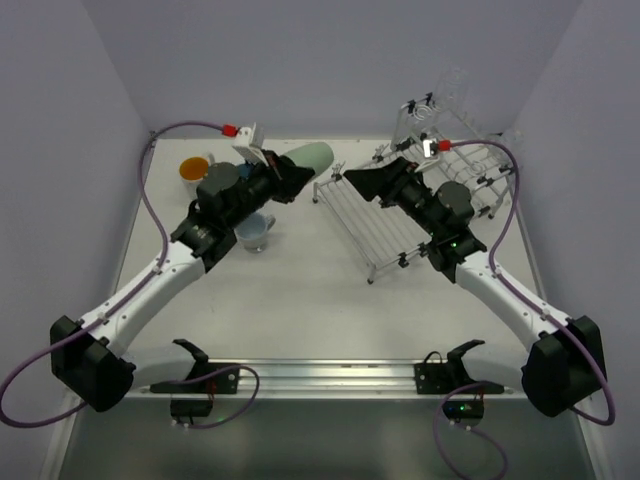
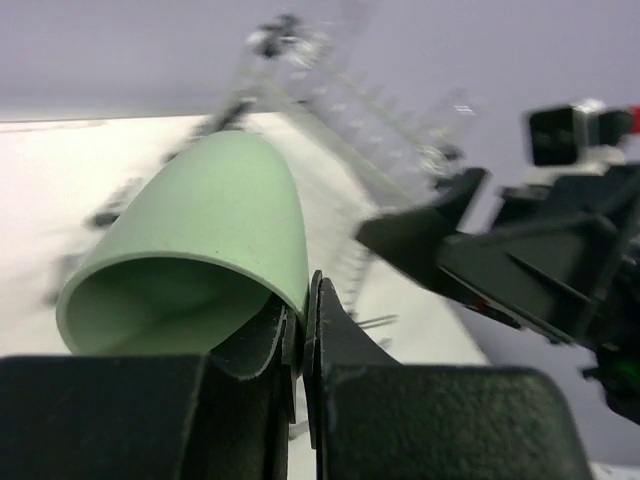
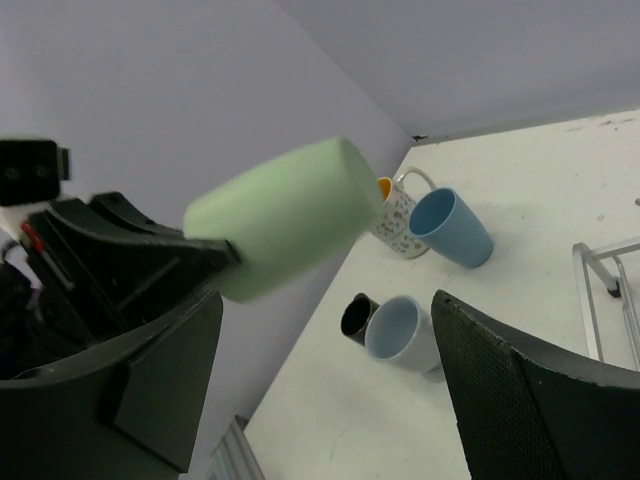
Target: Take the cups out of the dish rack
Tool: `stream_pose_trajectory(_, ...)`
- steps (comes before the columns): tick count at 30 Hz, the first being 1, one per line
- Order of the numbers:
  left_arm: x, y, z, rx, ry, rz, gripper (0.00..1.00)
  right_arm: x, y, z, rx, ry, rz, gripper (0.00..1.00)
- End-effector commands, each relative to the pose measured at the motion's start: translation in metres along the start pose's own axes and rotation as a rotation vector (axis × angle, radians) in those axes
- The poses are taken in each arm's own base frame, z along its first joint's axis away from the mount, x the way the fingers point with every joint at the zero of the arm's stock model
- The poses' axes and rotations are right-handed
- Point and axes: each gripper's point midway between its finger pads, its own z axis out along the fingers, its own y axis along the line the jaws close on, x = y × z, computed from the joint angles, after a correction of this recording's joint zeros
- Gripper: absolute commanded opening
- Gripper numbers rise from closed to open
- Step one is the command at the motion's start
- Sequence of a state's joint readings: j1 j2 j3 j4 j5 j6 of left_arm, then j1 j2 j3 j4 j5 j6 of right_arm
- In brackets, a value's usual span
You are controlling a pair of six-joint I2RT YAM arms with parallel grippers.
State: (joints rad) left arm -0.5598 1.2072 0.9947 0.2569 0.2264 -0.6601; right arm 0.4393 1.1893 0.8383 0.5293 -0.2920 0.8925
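A pale green cup (image 1: 311, 156) lies on its side in the air, with my left gripper (image 1: 287, 180) shut on its rim. The left wrist view shows the fingers (image 2: 330, 330) pinching the cup wall (image 2: 215, 215), one inside and one outside. My right gripper (image 1: 358, 181) stands open just right of it, over the left end of the dish rack (image 1: 385, 225), holding nothing. In the right wrist view the green cup (image 3: 285, 215) hangs beyond the open right gripper (image 3: 328, 320). Clear glasses (image 1: 445, 98) stand at the rack's raised back.
On the table at the left stand a white mug with orange inside (image 1: 193, 170) (image 3: 398, 218), a blue cup (image 3: 455, 228), a light blue mug (image 1: 256, 232) (image 3: 402, 335) and a dark cup (image 3: 357, 317). Walls close in on the left, back and right.
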Motion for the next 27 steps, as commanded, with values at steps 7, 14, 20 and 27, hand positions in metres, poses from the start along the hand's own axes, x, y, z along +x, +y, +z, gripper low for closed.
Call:
stream_pose_trajectory(7,-0.069,0.092,-0.108,-0.884,0.173,0.357,0.0,-0.037,0.012,0.014,0.005,-0.004,-0.206,0.91)
stream_pose_trajectory(14,-0.047,0.15,-0.142,-1.104,0.334,0.267,0.0,-0.044,-0.003,0.015,0.109,0.045,-0.367,0.92)
stream_pose_trajectory(20,-0.041,0.229,-0.177,-1.208,0.361,0.106,0.0,-0.042,-0.007,0.012,0.129,0.077,-0.394,0.93)
stream_pose_trajectory(27,-0.038,0.275,-0.176,-1.226,0.408,-0.012,0.0,-0.037,0.001,0.012,0.08,0.101,-0.376,0.93)
